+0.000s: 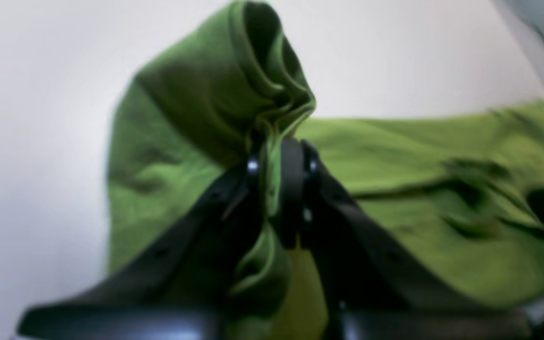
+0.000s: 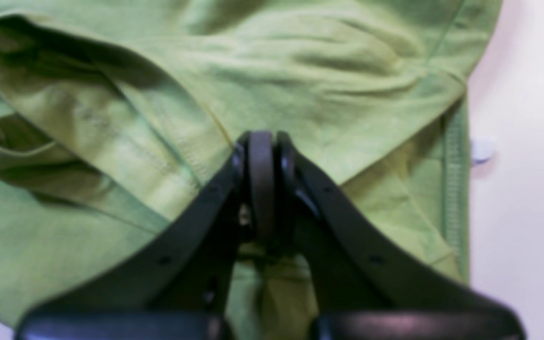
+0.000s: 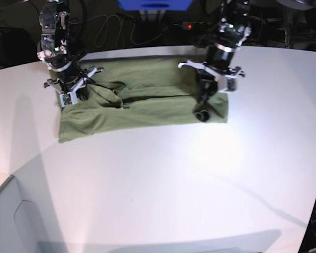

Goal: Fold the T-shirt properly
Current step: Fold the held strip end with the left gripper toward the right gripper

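The T-shirt (image 3: pixel 142 108) lies spread out in a long band near the far edge of the white table (image 3: pixel 200 179), closer to the far left corner than to the right one as the base view shows it. It is wrinkled, with dark creases running along its middle.

My left gripper (image 1: pixel 279 156) has its jaws pressed nearly together on a bunched fold of the green cloth. The fabric rises above my fingertips in a rolled, puckered peak, and more of it hangs down between the black fingers (image 1: pixel 347 217). In the base view this hand is over the end of the shirt nearer the table's right edge, with the cloth gathered up under it.

My right gripper (image 2: pixel 262 156) is fully closed, jaws meeting, pinching a layer of the shirt where a stitched hem runs in toward my fingertips. A folded-over flap lies just beyond it, and the shirt's ribbed edge lies beside bare table. In the base view this hand is at the shirt's opposite end, near the far left corner.
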Controlling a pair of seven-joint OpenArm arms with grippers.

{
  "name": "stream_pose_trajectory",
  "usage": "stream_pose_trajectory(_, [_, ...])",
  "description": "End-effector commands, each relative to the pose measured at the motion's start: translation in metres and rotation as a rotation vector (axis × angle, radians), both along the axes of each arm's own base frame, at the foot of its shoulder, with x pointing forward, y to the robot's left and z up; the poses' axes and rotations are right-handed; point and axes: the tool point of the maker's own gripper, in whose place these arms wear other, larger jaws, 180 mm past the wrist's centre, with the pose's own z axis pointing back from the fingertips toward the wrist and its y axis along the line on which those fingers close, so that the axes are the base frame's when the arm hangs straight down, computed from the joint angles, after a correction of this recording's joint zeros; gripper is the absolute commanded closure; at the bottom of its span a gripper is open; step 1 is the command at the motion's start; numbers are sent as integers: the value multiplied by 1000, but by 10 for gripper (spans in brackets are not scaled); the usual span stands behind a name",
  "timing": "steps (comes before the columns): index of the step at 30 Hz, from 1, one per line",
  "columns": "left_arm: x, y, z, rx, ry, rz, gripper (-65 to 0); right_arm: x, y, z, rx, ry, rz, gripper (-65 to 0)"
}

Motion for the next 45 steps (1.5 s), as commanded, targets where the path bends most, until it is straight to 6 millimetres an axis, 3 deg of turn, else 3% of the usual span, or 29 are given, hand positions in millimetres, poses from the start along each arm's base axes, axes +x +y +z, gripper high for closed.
stream_pose_trajectory(1, [3,-15,10,-14,-44,-34,0,1,-2,3,-8,-8,4,-1])
stream_pose_trajectory(4, [0,-46,-1,-7,-29,-103,0,0,-2,2,-8,-4,6,-1])
stream_pose_trajectory(8, [5,-67,-14,-7,-11,-119,0,-1,-2,2,-8,-1,6,-1])
stream_pose_trajectory(13, [15,-76,-11,-19,-29,-115,0,-1,-2,2,-10,-1,6,-1])
stream_pose_trajectory(17, [18,-97,-2,-41,-57,-169,0,-2,-2,1,-10,2,6,-1])
stream_pose_trajectory(20, [17,-107,-5,-48,-49,-196,0,-2,-2,1,-10,3,6,-1])
stream_pose_trajectory(26, [18,-109,-23,-32,-13,-204,0,-2,-2,1,-10,3,6,-1])
stream_pose_trajectory(29, [18,-109,-24,-38,-8,-204,0,-2,-2,1,-10,3,6,-1])
stream_pose_trajectory(34, [11,-129,-23,-46,8,-265,-1,-2,-2,1,-10,3,6,-1])
stream_pose_trajectory(37, [7,-133,-30,-30,74,-287,-144,-2,-2,2,-11,2,7,-1])
stream_pose_trajectory(41, [12,-135,-13,-46,39,-282,-300,-2,3,3,-4,-2,34,-2])
stream_pose_trajectory(45, [16,-131,11,-60,-20,-273,-329,-5,12,5,13,-3,100,-49])
